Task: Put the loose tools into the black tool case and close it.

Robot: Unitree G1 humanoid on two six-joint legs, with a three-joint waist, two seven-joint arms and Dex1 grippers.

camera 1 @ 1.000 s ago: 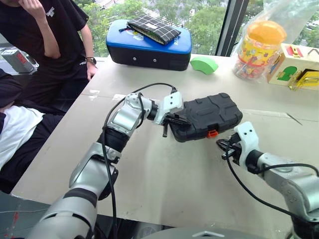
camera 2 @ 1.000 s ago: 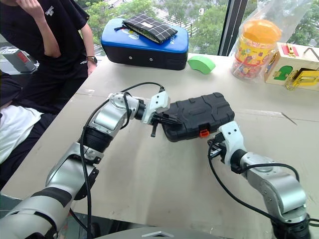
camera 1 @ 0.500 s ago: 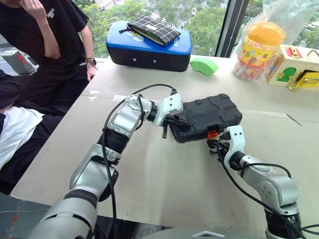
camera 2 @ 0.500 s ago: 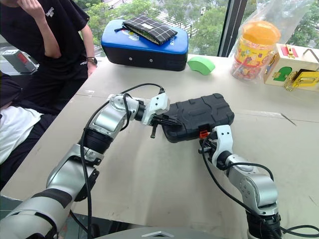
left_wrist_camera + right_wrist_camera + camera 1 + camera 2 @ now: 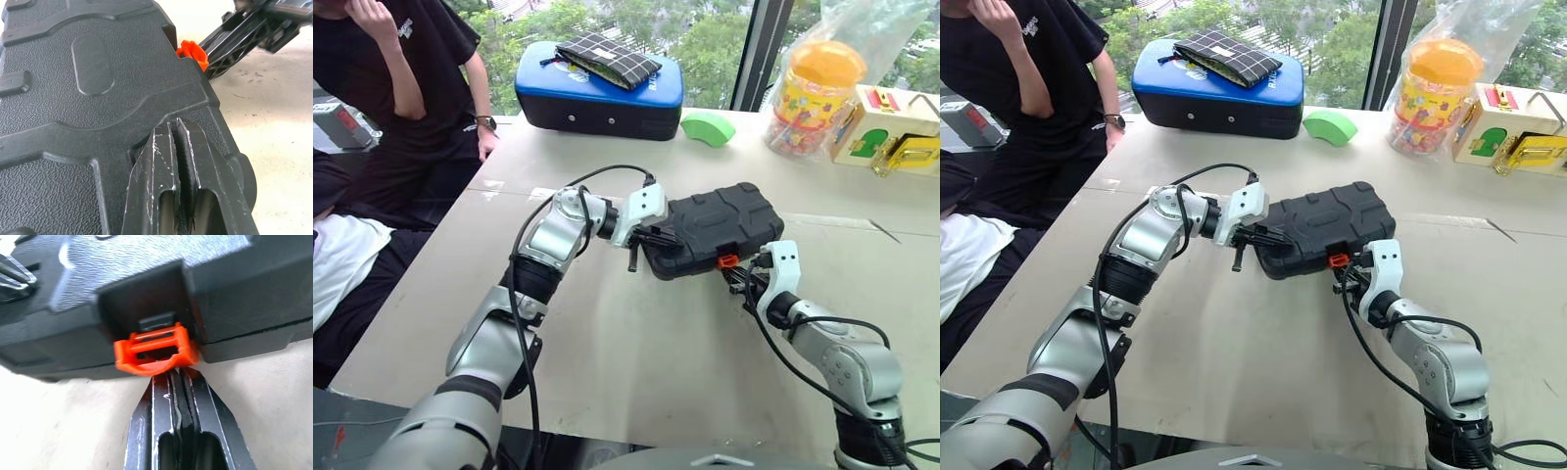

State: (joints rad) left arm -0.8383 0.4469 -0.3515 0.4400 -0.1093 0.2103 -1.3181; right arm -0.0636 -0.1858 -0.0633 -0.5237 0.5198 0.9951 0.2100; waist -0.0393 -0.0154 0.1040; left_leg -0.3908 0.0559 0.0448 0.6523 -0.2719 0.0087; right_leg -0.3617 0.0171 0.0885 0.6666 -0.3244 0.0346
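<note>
two claws worked at one closed black tool case (image 5: 715,227) near the middle of the tabletop (image 5: 636,362). nearest, the right claw (image 5: 736,277), fingers pressed together and holding nothing, had its tips right under the orange latch (image 5: 155,350) on the case's front edge. the left claw (image 5: 653,238), also clenched and empty, rested on the lid's left end. farther back lay a blue-topped case (image 5: 597,93), a green block (image 5: 708,126) and a toy jar (image 5: 813,88); a person (image 5: 401,69) stood at the far left.
</note>
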